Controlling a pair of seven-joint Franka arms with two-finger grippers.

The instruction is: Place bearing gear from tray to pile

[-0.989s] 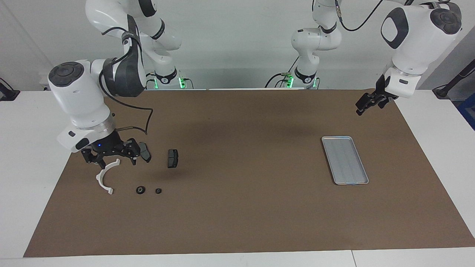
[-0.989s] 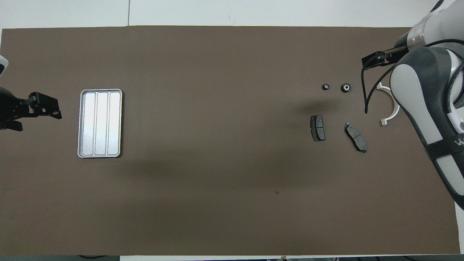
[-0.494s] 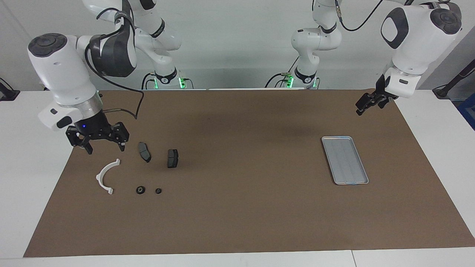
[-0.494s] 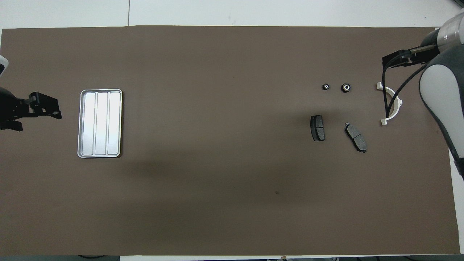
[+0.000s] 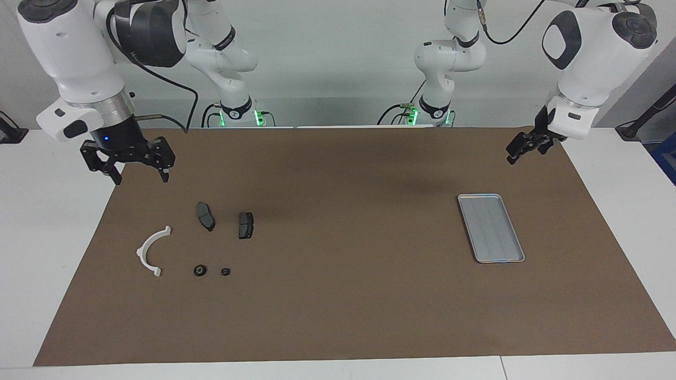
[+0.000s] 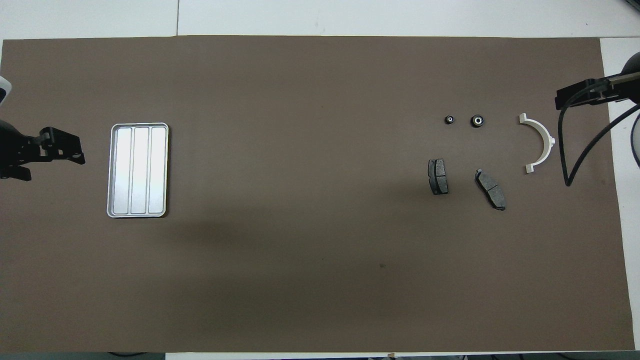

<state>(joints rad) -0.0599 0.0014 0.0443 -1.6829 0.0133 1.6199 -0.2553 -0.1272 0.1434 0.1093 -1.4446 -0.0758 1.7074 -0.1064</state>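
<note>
Since the earlier frames, only the right gripper (image 5: pixel 138 177) has been lifted clear of the small parts and carried back toward the right arm's end of the table; everything else is unchanged.

Seen from the facing camera, the right gripper is held in the air over the edge of the brown mat (image 5: pixel 338 316), its two fingers spread apart and nothing between them. The left gripper (image 5: pixel 520 150) is held over the mat's edge at the left arm's end, where that arm waits; its fingers are parted too and nothing is gripped. The tray (image 5: pixel 491 228) lies flat on the mat toward the left arm's end: silver-grey, rectangular, with rounded corners and a raised rim, and nothing is seen in it. Toward the right arm's end the pile is spread out: a white arc (image 5: pixel 150 251), two dark pads (image 5: pixel 205 216) (image 5: pixel 245 225) nearer to the robots, and two small black rings (image 5: pixel 199 270) (image 5: pixel 225 272) farther from them, all apart from one another.

From the overhead camera, the tray (image 6: pixel 138 170) is shown with three lengthwise ridged panels and a bright surface. The rings (image 6: pixel 477 120) (image 6: pixel 449 119) are seen to have pale centres. The white arc (image 6: pixel 541 142) lies beside them, and the pads (image 6: pixel 438 176) (image 6: pixel 490 188) lie nearer to the robots. The left gripper (image 6: pixel 70 152) is seen beside the tray.
</note>
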